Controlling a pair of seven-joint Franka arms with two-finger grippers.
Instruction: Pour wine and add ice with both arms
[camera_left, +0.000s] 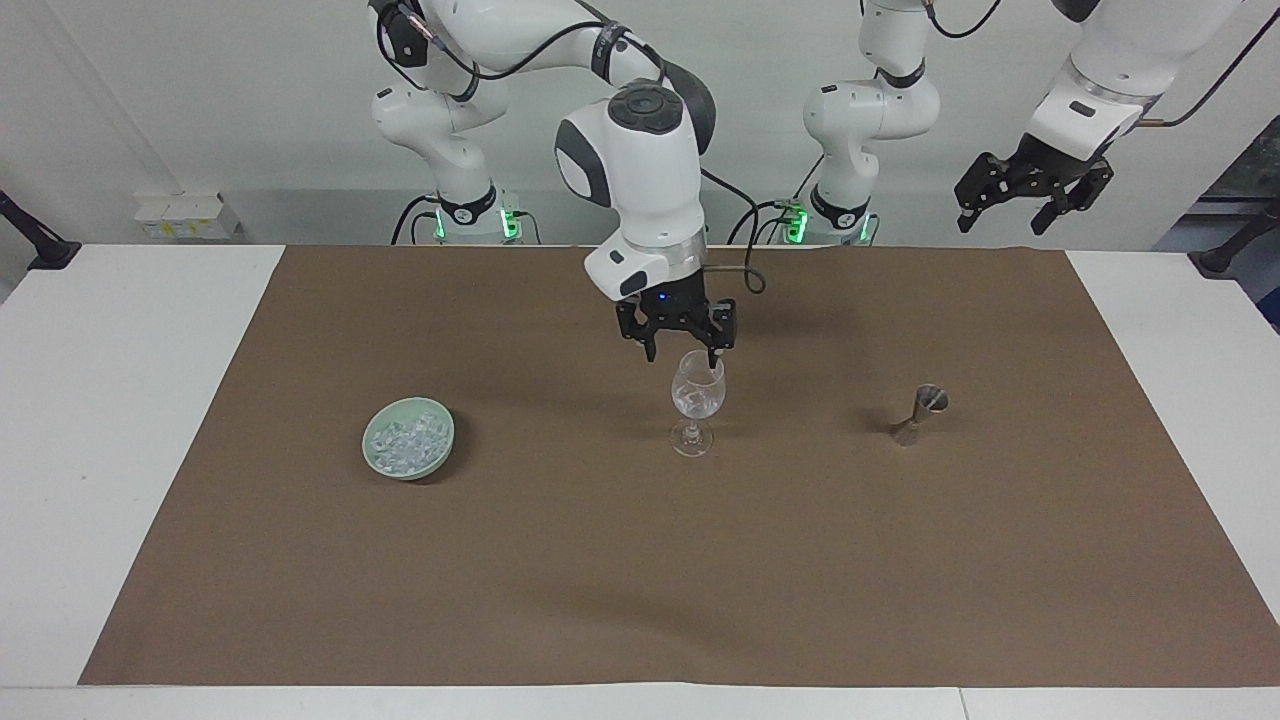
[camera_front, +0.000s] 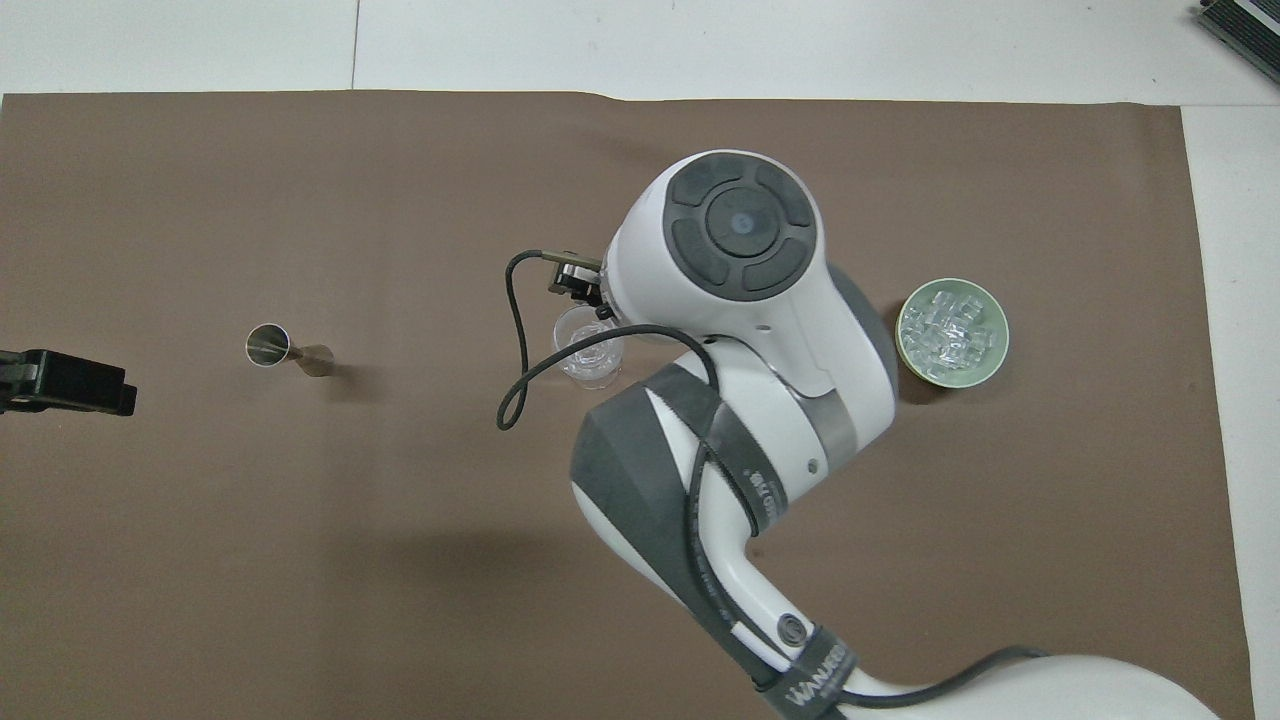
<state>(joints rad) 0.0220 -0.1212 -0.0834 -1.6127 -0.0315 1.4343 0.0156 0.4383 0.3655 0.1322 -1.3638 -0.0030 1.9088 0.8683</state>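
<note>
A clear wine glass (camera_left: 697, 400) (camera_front: 590, 350) stands upright mid-mat with a few glassy ice pieces in its bowl. The wine is hidden: I cannot make out any liquid among those pieces. More ice (camera_left: 405, 441) (camera_front: 950, 330) heaps in a pale green bowl (camera_left: 445, 440) (camera_front: 997, 362) toward the right arm's end. My right gripper (camera_left: 682, 351) hangs open and empty just over the glass's rim, offset toward the bowl. In the overhead view its wrist hides it. My left gripper (camera_left: 1030, 195) waits open, raised high over the left arm's end of the table.
A small metal jigger (camera_left: 920, 413) (camera_front: 285, 350) stands on the brown mat (camera_left: 640, 560) toward the left arm's end, level with the glass. A cable loop (camera_front: 515, 380) hangs from the right wrist beside the glass. White table borders the mat.
</note>
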